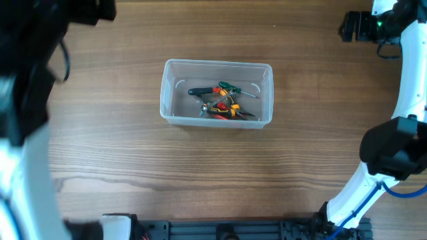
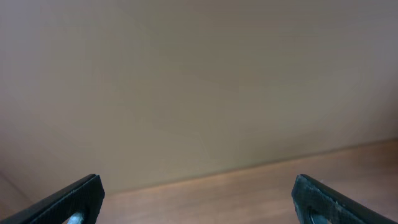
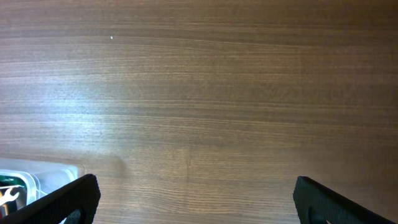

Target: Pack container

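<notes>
While the clear plastic container (image 1: 217, 65) is seen at mid-desk (image 1: 133, 167), small hand tools are piled inside it: a green-handled screwdriver (image 1: 227, 86), a black-handled one (image 1: 199, 91), plus red/orange items that can't be told apart. The left fingers (image 2: 74, 198) are held spread wide, facing a beige wall. The right fingers (image 3: 71, 196) are likewise spread above the desk, w/ the container's corner seen at lower left.

Wood-grain table (image 3: 199, 93) fills most of this view. A rounded corner of the clear container (image 3: 59, 172) shows at the lower left edge, with a small silver wrench (image 3: 7, 196) and something green (image 3: 9, 180) inside it. The right gripper (image 3: 196, 202) hangs well to the right of the container, its black fingers (image 3: 74, 198) spread wide over the wood.
</notes>
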`<action>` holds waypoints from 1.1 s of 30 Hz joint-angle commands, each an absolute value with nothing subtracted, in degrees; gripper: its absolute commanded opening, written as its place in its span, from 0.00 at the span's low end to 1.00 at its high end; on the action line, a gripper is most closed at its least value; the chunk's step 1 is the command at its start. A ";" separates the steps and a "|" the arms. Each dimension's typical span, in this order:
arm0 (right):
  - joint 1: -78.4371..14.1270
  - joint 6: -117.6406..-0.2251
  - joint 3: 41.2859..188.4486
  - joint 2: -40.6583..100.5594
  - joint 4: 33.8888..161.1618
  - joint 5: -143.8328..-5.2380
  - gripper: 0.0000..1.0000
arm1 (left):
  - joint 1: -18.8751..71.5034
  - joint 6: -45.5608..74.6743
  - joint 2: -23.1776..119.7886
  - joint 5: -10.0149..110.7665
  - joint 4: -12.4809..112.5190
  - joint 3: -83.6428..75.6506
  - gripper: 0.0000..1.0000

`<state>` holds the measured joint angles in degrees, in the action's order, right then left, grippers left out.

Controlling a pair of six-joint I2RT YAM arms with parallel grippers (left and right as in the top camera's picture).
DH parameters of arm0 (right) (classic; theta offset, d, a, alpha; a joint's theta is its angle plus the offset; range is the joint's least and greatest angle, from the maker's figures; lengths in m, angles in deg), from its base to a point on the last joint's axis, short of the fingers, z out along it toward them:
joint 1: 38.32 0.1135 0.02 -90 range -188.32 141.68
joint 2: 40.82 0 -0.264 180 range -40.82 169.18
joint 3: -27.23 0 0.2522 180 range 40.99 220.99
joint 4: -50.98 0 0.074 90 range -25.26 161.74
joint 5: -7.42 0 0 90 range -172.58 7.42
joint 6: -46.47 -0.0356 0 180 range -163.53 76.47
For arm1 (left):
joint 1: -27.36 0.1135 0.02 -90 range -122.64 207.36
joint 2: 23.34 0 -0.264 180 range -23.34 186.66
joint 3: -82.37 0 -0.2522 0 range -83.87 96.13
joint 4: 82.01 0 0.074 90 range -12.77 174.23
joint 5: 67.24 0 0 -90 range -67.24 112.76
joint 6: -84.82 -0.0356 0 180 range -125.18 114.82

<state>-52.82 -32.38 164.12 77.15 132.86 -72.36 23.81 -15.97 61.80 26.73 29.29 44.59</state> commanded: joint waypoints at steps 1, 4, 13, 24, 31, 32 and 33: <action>-52.89 -33.19 163.86 77.15 132.68 -72.67 1.00 | 23.29 -15.09 49.80 27.84 30.53 35.61 1.00; -52.89 -33.19 163.86 77.15 132.70 -72.64 1.00 | 23.29 -14.70 38.26 27.86 35.43 21.20 1.00; -52.89 -33.19 163.86 77.15 132.70 -72.64 1.00 | 23.53 -9.08 4.17 28.30 46.16 -22.49 1.00; -52.89 -33.21 163.86 77.15 132.70 -72.67 1.00 | 23.51 -5.69 -10.02 34.16 58.23 -54.84 1.00; -52.89 -33.19 163.86 77.15 132.68 -72.64 1.00 | 23.51 -4.64 -13.71 35.38 65.24 -65.92 1.00; -52.89 -33.19 163.86 77.15 132.68 -72.67 1.00 | 23.51 -4.64 -13.71 35.40 65.29 -66.86 1.00; -52.89 -33.21 163.86 77.15 132.70 -72.67 1.00 | 23.51 -4.67 -13.71 35.40 65.46 -67.67 1.00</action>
<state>-52.82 -32.38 164.08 77.15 132.86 -72.36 23.57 -5.87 -12.95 33.85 64.70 -65.48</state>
